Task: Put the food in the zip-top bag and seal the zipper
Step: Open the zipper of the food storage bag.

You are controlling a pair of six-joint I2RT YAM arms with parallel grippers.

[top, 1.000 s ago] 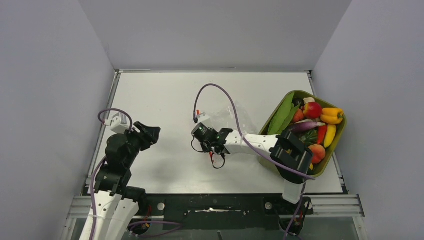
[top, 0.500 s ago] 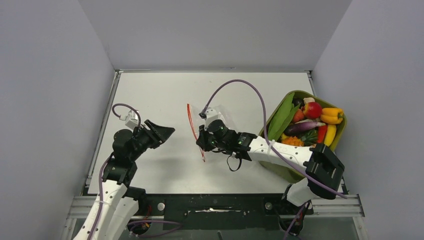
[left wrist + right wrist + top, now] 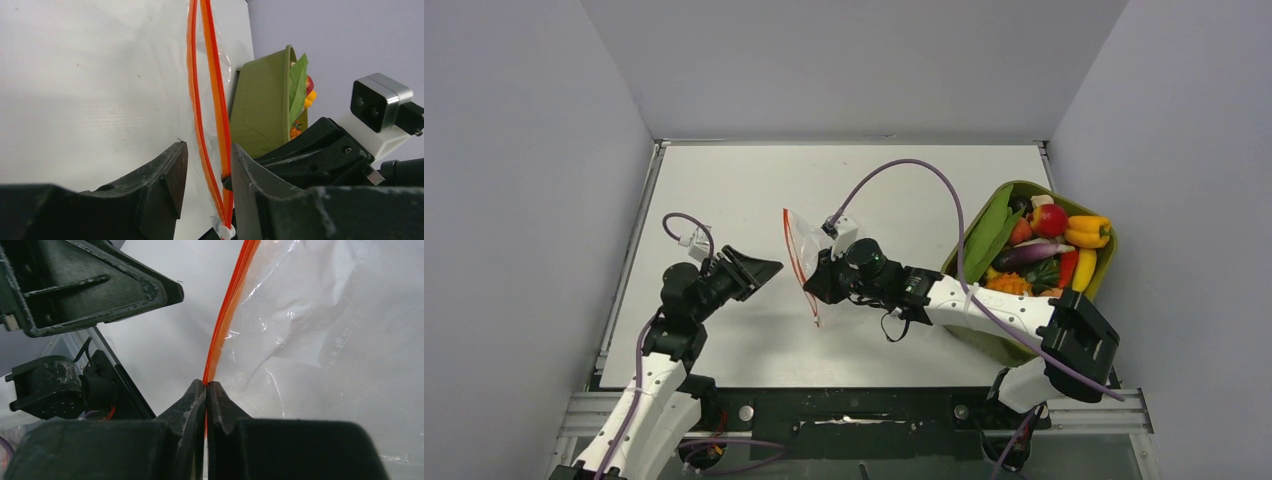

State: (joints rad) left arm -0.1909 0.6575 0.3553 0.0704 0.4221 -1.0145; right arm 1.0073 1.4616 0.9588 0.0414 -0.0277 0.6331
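The clear zip-top bag hangs upright over the table's middle, its orange-red zipper facing left. My right gripper is shut on the zipper strip; in the right wrist view its jaws pinch the strip, with the bag film behind. My left gripper is open just left of the bag. In the left wrist view the two slightly parted strips run between its open fingers. The food lies in the tub at the right.
The olive-green tub stands at the table's right edge, also in the left wrist view. A purple cable arcs over the right arm. Grey walls close in the table on three sides.
My right gripper has lifted the bag off the table and carried it left, standing it upright. My left arm has reached right, bringing its open jaws close to the zipper.
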